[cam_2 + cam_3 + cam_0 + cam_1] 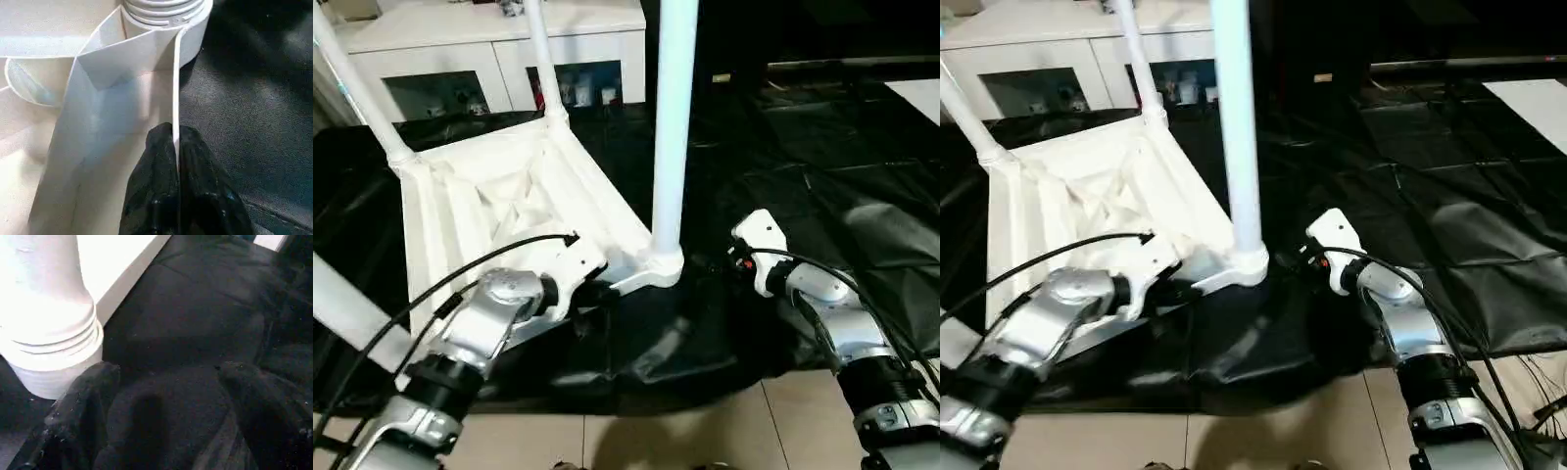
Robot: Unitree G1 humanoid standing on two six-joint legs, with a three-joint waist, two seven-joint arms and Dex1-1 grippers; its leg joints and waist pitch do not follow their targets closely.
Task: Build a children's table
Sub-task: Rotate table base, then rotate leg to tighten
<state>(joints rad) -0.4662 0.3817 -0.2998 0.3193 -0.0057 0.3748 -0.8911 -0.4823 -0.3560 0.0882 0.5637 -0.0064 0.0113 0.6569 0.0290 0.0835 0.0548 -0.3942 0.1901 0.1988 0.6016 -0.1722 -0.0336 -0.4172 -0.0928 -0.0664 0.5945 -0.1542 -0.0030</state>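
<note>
The children's table top [509, 196] lies upside down on the black cover, with several white legs standing up from its corner sockets. The nearest leg [673, 117] rises from the socket [656, 266] at the near right corner. My left gripper [176, 134] is shut on the thin raised rim [176, 88] of the top, just short of that socket [166, 14], one black finger on each side. My right gripper [166, 374] stands open above the black cover, right beside the leg's base [49, 333], with nothing between its fingers [88, 396].
A white cabinet [489, 49] with glass doors stands behind the table top. The wrinkled black cover [822, 176] stretches out to the right and ends at a near edge above beige floor tiles [705, 431]. A white sheet [920, 93] lies at the far right.
</note>
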